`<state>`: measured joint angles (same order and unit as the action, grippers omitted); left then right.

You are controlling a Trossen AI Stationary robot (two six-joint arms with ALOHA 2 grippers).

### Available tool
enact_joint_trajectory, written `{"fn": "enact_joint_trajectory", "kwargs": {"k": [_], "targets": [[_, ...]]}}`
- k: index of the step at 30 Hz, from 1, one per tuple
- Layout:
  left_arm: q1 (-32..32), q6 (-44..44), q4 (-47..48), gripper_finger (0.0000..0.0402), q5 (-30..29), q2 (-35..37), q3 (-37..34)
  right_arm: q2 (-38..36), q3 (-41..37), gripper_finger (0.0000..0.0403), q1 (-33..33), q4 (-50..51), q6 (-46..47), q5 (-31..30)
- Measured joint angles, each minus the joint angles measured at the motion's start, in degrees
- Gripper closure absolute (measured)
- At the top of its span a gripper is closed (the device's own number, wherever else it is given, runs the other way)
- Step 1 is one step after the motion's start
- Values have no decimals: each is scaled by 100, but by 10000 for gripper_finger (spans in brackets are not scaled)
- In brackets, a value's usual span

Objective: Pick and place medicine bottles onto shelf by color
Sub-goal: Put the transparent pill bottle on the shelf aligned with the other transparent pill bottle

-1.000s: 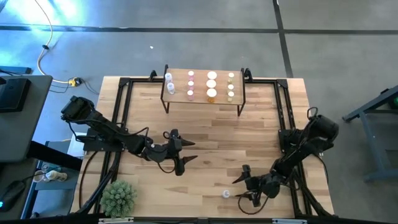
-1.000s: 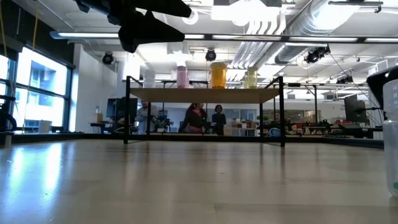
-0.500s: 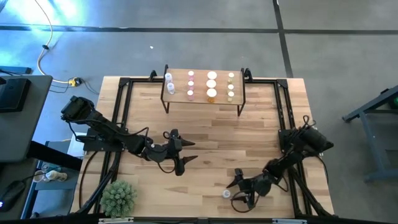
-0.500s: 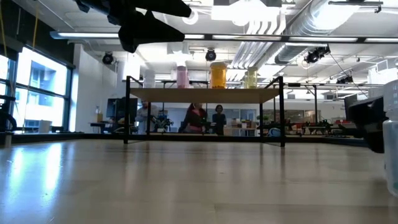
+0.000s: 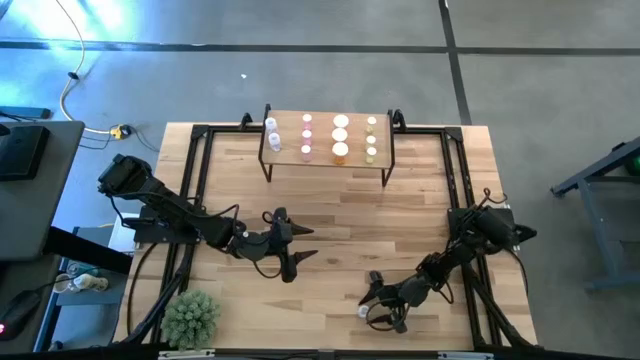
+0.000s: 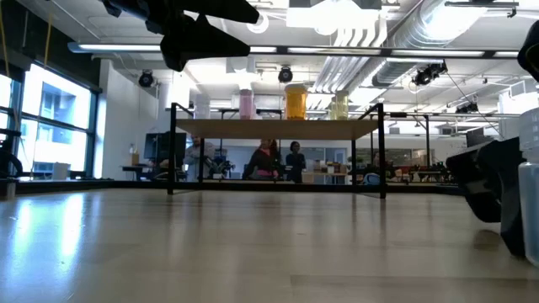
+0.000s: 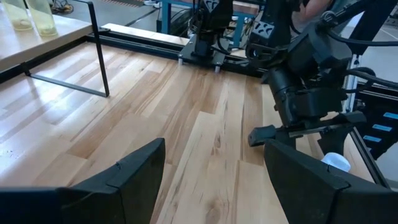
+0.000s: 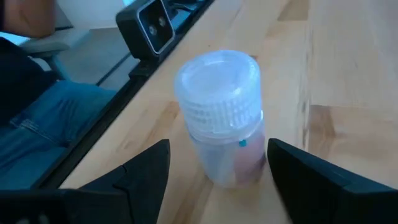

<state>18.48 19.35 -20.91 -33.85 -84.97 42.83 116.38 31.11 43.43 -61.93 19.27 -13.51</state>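
A small bottle (image 8: pixel 219 118) with a white ribbed cap and a clear body stands upright on its base near the table's near edge, right of centre (image 5: pixel 364 311). My right gripper (image 5: pixel 373 302) is low at the table, open, with one finger on each side of this bottle and not touching it. My left gripper (image 5: pixel 291 250) hangs open and empty above the table's middle left. The shelf (image 5: pixel 328 158) stands on black legs at the far middle and carries whitish (image 5: pixel 272 127), pink (image 5: pixel 307 151), orange (image 5: pixel 340 151) and yellowish (image 5: pixel 371 153) bottles in rows.
A green spiky plant ball (image 5: pixel 190 315) sits at the near left corner. Black metal rails (image 5: pixel 455 190) run along the table's left and right sides. Bare wood (image 5: pixel 340 215) lies between the shelf and the grippers. A person's leg in jeans (image 8: pixel 56 124) shows beyond the near edge.
My right gripper has gone down and toward the table's left edge, up to the lone bottle, and tipped further downward. Its fingers now stand on either side of the bottle. The bottle has stayed in place.
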Motion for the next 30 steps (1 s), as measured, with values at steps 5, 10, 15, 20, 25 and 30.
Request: {"fn": "enact_joint_trajectory", "kwargs": {"k": [5, 10, 15, 20, 25, 30], "targets": [[0, 1, 0, 139, 0, 0, 0, 163, 100, 150, -84, -221, -35, 324], [0, 1, 1, 139, 2, 0, 0, 192, 136, 172, -147, -240, -72, 530], [0, 0, 4, 139, 14, 0, 0, 190, 136, 209, -147, -245, -68, 648], [0, 0, 4, 139, 17, 0, 0, 181, 138, 247, -145, -257, -50, 837], [0, 0, 4, 139, 17, 0, 0, 115, 134, 261, -149, -256, 15, 1059], [0, 4, 4, 139, -25, 0, 0, -174, 29, 263, -331, -215, 37, 1118]]}}
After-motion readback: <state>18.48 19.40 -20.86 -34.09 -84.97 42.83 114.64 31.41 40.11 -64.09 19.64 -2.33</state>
